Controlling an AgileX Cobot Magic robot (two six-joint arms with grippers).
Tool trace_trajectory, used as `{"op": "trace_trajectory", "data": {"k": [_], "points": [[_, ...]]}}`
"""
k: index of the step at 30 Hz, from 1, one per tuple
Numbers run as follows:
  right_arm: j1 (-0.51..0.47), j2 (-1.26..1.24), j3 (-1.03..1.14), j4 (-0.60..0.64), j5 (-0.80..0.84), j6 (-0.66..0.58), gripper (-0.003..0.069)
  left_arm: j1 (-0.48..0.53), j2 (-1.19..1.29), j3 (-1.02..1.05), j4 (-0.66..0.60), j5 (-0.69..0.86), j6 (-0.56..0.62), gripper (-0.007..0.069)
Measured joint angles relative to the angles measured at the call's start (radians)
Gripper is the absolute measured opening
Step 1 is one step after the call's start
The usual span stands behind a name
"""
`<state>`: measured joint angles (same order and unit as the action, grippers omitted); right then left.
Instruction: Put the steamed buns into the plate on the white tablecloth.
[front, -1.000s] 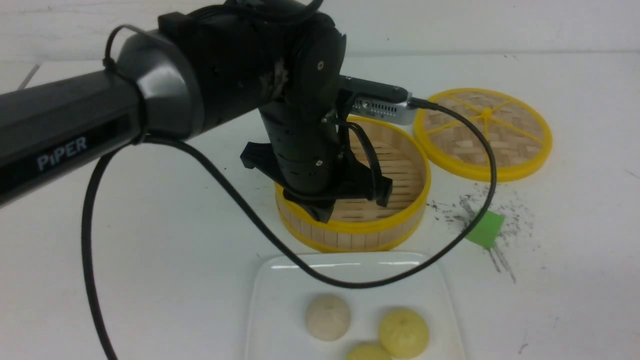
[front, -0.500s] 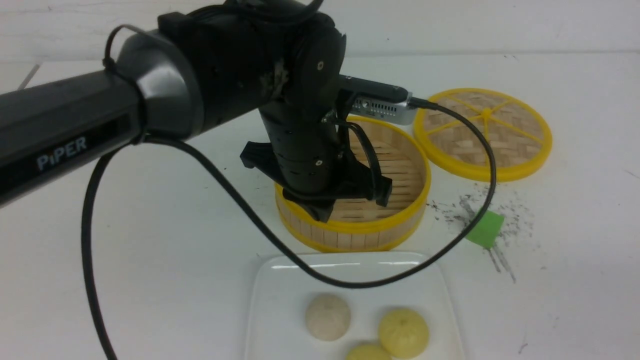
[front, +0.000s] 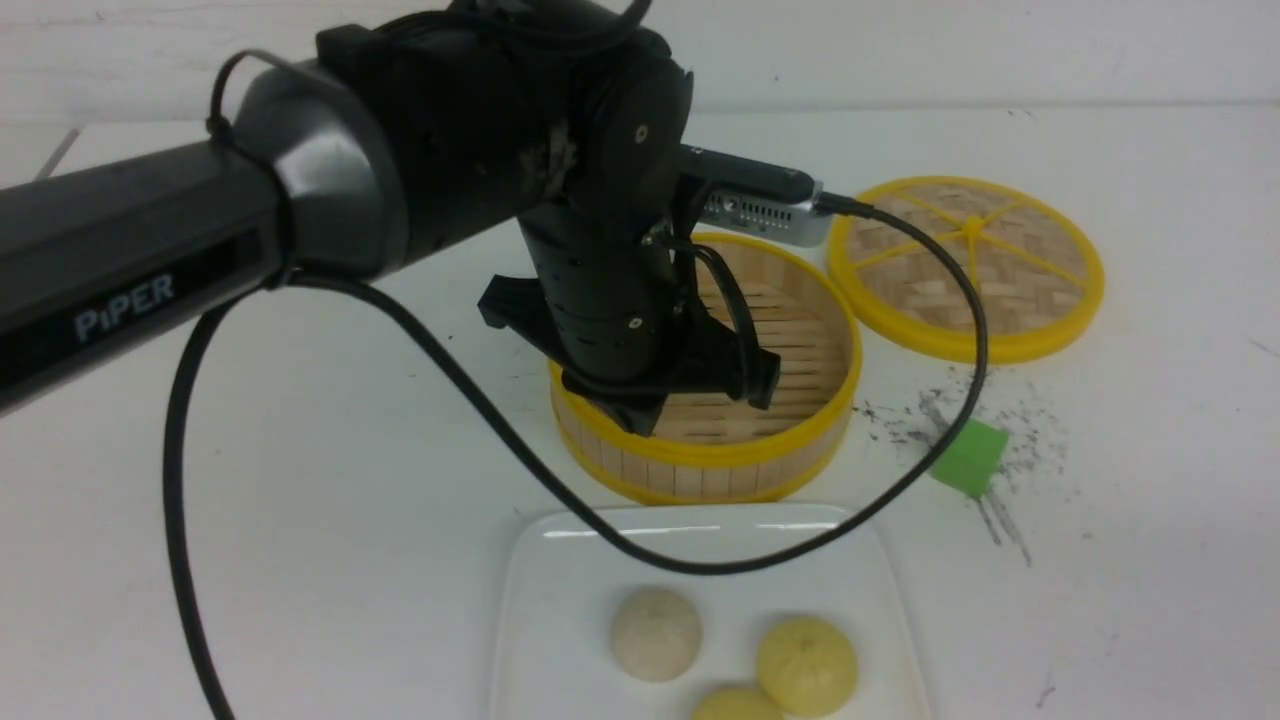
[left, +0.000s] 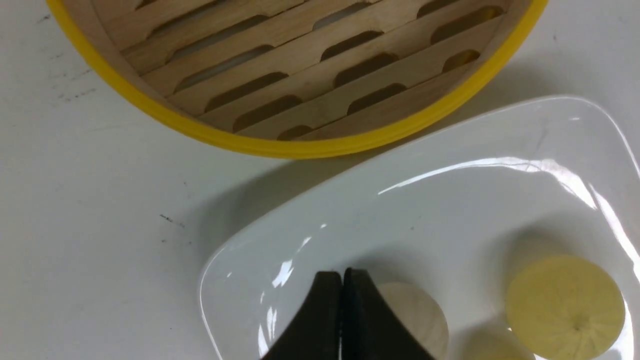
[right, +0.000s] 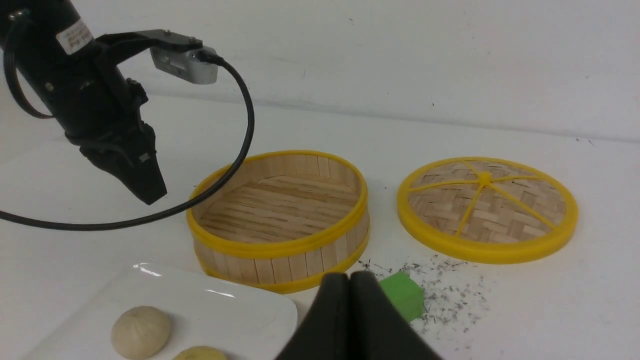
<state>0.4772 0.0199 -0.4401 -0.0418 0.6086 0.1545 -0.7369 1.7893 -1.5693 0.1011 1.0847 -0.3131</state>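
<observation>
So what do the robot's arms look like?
The left arm is a thick, rounded tube, black and dark grey, with white PIPER lettering. A black cable loops to a small silver box on its wrist. The left end effector and right end effector each have two black, wedge-shaped fingers.
</observation>
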Motion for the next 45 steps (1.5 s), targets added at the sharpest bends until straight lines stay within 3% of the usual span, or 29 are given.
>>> {"op": "trace_trajectory", "data": {"k": [7, 13, 23, 31, 45], "points": [[0.0, 0.0, 0.014, 0.0, -0.015, -0.001, -0.0001, 0.0, 0.0, 0.0, 0.001, -0.004, 0.0, 0.0023], [-0.01, -0.03, 0.129, 0.0, -0.129, -0.004, 0.0002, 0.0, 0.0, 0.0, 0.002, -0.004, 0.0, 0.0031], [-0.219, -0.032, 0.363, 0.0, -0.159, -0.004, 0.001, 0.0, -0.032, 0.0, 0.054, 0.047, -0.037, 0.0034], [-0.394, -0.032, 0.455, 0.0, -0.194, -0.004, 0.0016, -0.003, -0.27, 0.0, 0.147, 0.113, -0.043, 0.0036], [-0.429, -0.032, 0.457, 0.0, -0.2, -0.004, 0.0026, -0.003, -0.603, 0.046, 0.189, 0.152, -0.071, 0.004]]}}
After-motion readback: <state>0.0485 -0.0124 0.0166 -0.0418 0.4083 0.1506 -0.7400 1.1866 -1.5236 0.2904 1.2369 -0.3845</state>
